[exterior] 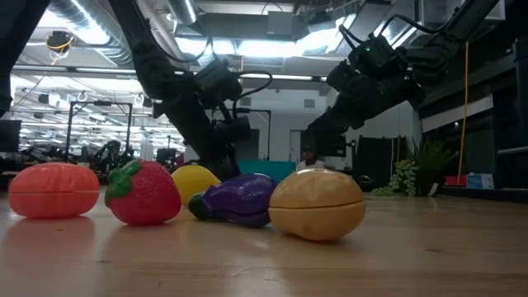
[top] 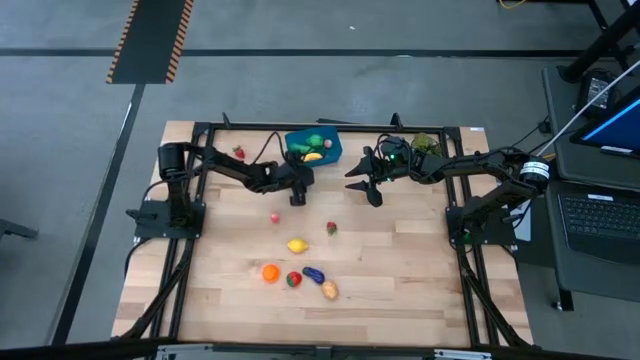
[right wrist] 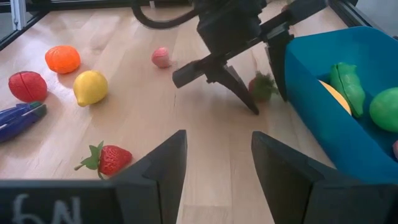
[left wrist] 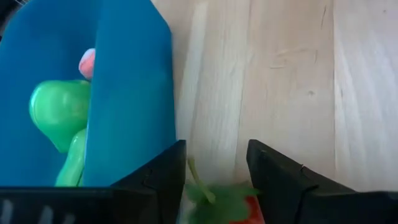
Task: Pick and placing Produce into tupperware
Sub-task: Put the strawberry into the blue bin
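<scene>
The blue tupperware (top: 333,152) stands near the table's far edge, with a green pepper (left wrist: 57,112), a cucumber and a yellow banana (right wrist: 334,93) inside. My left gripper (top: 297,197) sits just on its near side, closing on a red strawberry (left wrist: 221,200). My right gripper (top: 371,190) hangs open over bare wood to the right of the box, holding nothing. A second strawberry (top: 331,228), lemon (top: 297,244), orange (top: 270,272), eggplant (top: 314,274) and potato (top: 329,290) lie on the table nearer the front. My left gripper has the strawberry's leafy green top (left wrist: 208,191) between its two fingers, which come from above, slanting down. In the right wrist view the berry (right wrist: 262,87) sits between the fingers beside the box's wall (right wrist: 305,93). Whether it is clear of the table, I cannot tell.
A third strawberry (top: 238,152) lies left of the box, and a small pink piece (top: 275,217) sits mid-table. A red piece (top: 293,279) is beside the orange. A leafy plant sprig (top: 428,143) stands at the far right corner. Bare wood stretches along the left and right sides.
</scene>
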Motion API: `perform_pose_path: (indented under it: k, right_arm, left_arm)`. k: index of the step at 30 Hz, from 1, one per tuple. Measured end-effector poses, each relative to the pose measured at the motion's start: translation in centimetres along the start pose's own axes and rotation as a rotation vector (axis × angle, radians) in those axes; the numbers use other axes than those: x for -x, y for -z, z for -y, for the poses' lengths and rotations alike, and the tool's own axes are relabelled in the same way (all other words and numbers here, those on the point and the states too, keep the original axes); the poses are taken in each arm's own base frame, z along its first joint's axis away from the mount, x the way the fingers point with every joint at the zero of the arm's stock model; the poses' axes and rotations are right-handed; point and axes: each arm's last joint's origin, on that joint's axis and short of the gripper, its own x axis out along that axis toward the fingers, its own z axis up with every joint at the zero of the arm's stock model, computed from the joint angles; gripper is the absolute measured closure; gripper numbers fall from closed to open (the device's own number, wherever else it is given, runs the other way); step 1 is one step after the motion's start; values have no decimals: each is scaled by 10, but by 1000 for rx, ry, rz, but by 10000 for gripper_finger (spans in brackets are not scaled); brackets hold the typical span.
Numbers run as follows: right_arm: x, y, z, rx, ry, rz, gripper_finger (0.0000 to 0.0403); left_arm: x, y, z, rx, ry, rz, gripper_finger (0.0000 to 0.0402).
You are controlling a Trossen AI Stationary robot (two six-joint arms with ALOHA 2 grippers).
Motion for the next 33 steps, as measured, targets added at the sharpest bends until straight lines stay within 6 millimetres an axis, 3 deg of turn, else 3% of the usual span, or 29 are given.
perform_pose_path:
  k: [20, 33]
  right_arm:
    - [0, 0, 0, 0, 0, 0, 220]
    - [0, 0, 0, 0, 0, 0, 220]
  left_arm:
    - [-2, 1, 0, -3, -40, -16, 278]
    - [1, 0, 7, -25, -107, -59, 366]
